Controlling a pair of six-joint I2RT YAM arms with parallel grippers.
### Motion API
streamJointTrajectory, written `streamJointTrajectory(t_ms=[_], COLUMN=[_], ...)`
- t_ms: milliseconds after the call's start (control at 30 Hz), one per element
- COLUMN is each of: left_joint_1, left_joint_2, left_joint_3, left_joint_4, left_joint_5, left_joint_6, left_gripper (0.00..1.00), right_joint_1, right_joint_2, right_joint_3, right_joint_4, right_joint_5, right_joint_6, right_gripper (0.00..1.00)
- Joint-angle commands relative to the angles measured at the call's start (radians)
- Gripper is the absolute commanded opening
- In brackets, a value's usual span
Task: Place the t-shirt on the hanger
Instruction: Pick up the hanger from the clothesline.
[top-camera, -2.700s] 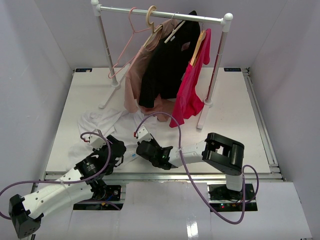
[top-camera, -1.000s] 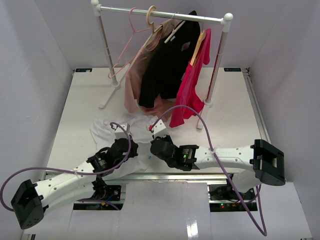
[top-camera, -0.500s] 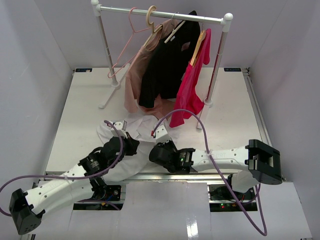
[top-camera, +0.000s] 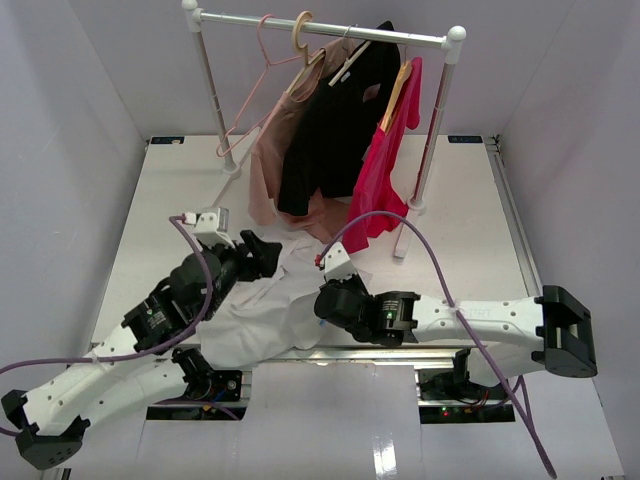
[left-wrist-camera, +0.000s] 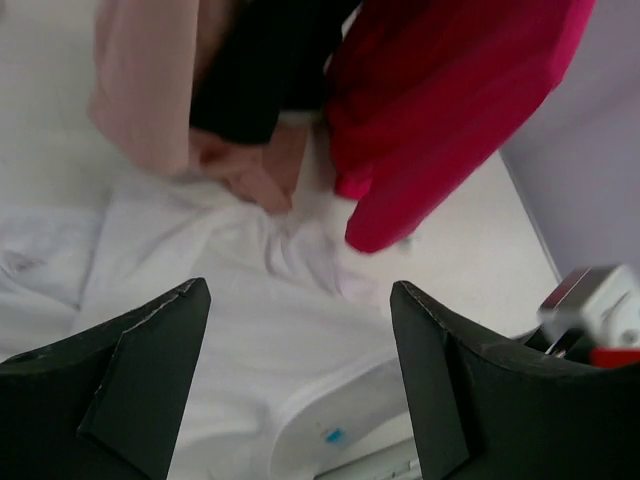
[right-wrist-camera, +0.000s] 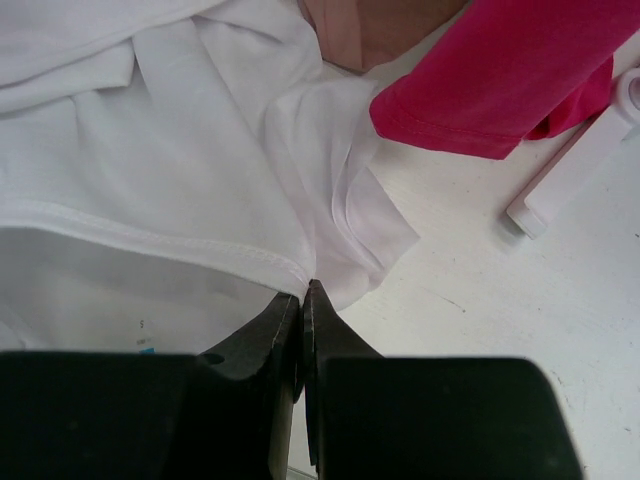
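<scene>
The white t-shirt lies spread on the table near the front edge; it also shows in the left wrist view and the right wrist view. My right gripper is shut on the t-shirt's hem. My left gripper is open and empty, raised above the shirt's far edge. The thin pink hanger hangs empty at the left of the rack's rail.
On the rack hang a dusty-pink garment and a red shirt on wooden hangers, and a black shirt on a white hanger. The rack's white feet stand behind the shirt. Purple walls close in both sides.
My left gripper opened wider and rose toward the rack. My right gripper moved right and forward with the hem, and the shirt lies flatter and more spread.
</scene>
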Motion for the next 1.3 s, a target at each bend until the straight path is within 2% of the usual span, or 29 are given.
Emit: streamJointTrajectory(t_ms=[0, 133, 233, 300, 367, 467, 533, 667, 800, 867, 1033, 1100, 1267], left_joint_1=[0.004, 0.104, 0.232, 0.306, 0.397, 0.500, 0.557, 0.700, 0.895, 0.922, 0.938, 0.938, 0.938], left_joint_2=[0.133, 0.332, 0.407, 0.446, 0.506, 0.624, 0.688, 0.749, 0.846, 0.877, 0.892, 0.877, 0.838], left_joint_3=[0.248, 0.534, 0.663, 0.699, 0.787, 0.916, 0.943, 0.972, 1.023, 1.045, 1.029, 1.002, 0.939], left_joint_4=[0.065, 0.024, 0.031, 0.065, 0.025, -0.042, -0.022, 0.019, 0.039, 0.048, 0.097, 0.113, 0.137], left_joint_5=[-0.203, -0.204, -0.121, -0.007, 0.089, 0.246, 0.346, 0.594, 0.898, 0.961, 1.013, 1.035, 1.097], left_joint_6=[0.203, 0.343, 0.446, 0.528, 0.567, 0.582, 0.613, 0.584, 0.475, 0.457, 0.491, 0.520, 0.573], left_gripper=[0.82, 0.82, 0.86, 0.89, 0.92, 0.91, 0.89, 0.87, 0.77, 0.77, 0.80, 0.86, 0.86], right_joint_1=[0.001, 0.000, 0.000, 0.001, 0.000, 0.000, 0.000, 0.000, 0.001, 0.001, 0.001, 0.002, 0.000], right_joint_2=[-0.065, -0.110, -0.123, -0.133, -0.151, -0.198, -0.224, -0.272, -0.298, -0.306, -0.326, -0.323, -0.319], right_joint_3=[0.008, -0.077, -0.099, -0.101, -0.112, -0.133, -0.150, -0.184, -0.193, -0.199, -0.214, -0.214, -0.214], right_joint_4=[-0.013, 0.072, 0.109, 0.116, 0.130, 0.142, 0.148, 0.169, 0.176, 0.175, 0.180, 0.179, 0.181], right_joint_5=[-0.028, -0.067, -0.088, -0.107, -0.118, -0.104, -0.101, -0.100, -0.135, -0.139, -0.153, -0.162, -0.189], right_joint_6=[-0.034, -0.062, -0.084, -0.103, -0.129, -0.141, -0.143, -0.153, -0.160, -0.164, -0.164, -0.167, -0.167], right_gripper=[0.08, 0.08, 0.08, 0.08, 0.08, 0.08, 0.08, 0.08, 0.08, 0.08, 0.08, 0.08, 0.08])
